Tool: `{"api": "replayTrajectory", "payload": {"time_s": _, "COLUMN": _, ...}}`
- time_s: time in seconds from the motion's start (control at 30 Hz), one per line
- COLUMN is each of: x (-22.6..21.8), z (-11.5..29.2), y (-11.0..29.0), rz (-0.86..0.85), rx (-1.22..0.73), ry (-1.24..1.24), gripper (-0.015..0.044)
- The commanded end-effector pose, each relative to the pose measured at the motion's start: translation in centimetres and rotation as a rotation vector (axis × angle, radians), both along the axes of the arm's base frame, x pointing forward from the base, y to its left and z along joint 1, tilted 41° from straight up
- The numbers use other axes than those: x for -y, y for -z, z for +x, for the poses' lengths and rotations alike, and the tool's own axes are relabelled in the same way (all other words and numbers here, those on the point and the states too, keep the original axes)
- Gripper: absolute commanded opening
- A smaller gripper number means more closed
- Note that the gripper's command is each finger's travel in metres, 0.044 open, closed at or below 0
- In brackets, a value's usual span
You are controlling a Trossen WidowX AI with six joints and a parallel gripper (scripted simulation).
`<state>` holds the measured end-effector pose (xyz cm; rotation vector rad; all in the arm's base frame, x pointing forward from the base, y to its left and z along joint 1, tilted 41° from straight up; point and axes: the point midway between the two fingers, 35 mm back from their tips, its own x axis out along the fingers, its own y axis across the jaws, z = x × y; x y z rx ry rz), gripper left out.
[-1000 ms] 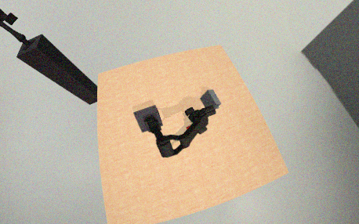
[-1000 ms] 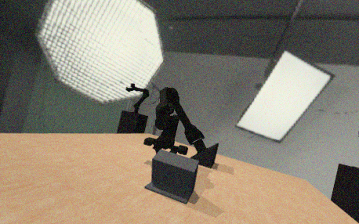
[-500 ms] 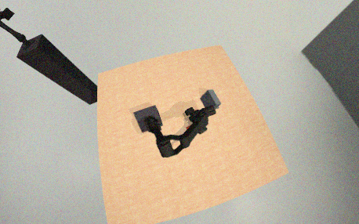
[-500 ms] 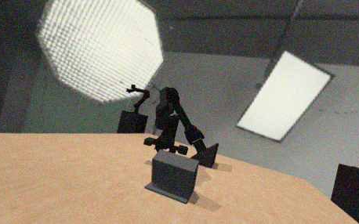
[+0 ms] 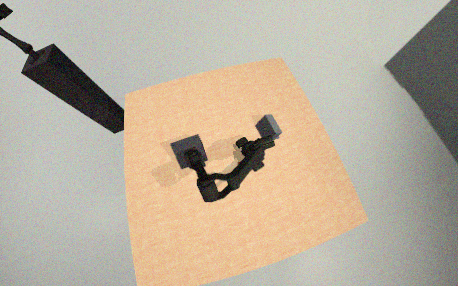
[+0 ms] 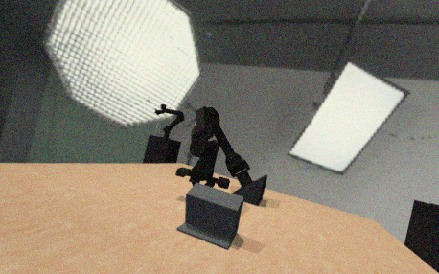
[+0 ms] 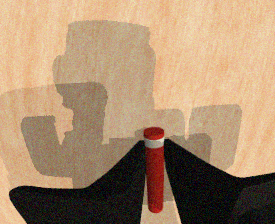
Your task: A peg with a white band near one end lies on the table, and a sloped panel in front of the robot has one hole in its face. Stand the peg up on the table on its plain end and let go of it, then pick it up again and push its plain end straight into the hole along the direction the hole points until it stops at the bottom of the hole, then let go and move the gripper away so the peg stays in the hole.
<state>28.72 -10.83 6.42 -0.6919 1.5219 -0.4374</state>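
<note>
The red peg [image 7: 155, 185] with a white band near its upper end looks upright in the wrist view, banded end toward the camera. My gripper [image 7: 154, 145] [image 5: 271, 142] is shut on the peg, one dark fingertip touching each side near the band. Whether the lower, plain end touches the table cannot be told. The grey sloped panel [image 5: 265, 128] [image 6: 212, 216] stands close beside the gripper in the top view. In the exterior view its back hides the fingertips and the peg. Its hole does not show in any view.
The wooden table [image 5: 185, 235] [image 6: 72, 225] carries the arm's dark base plate [image 5: 179, 150] behind the gripper. Shadows of the arm lie around the peg in the wrist view. Dark pedestals with other arms stand beyond the table.
</note>
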Motion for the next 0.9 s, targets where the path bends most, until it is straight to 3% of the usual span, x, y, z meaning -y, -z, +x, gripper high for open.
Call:
{"api": "replayTrajectory", "payload": {"time_s": 0.0, "x": -0.2, "z": -0.2, "y": -0.1, "rz": 0.011, "rx": 0.022, "ry": -0.026, "gripper": 0.0049}}
{"api": "replayTrajectory", "payload": {"time_s": 0.87, "x": -1.0, "z": -1.3, "y": -1.2, "rz": 0.048, "rx": 0.187, "ry": -0.175, "gripper": 0.0049}}
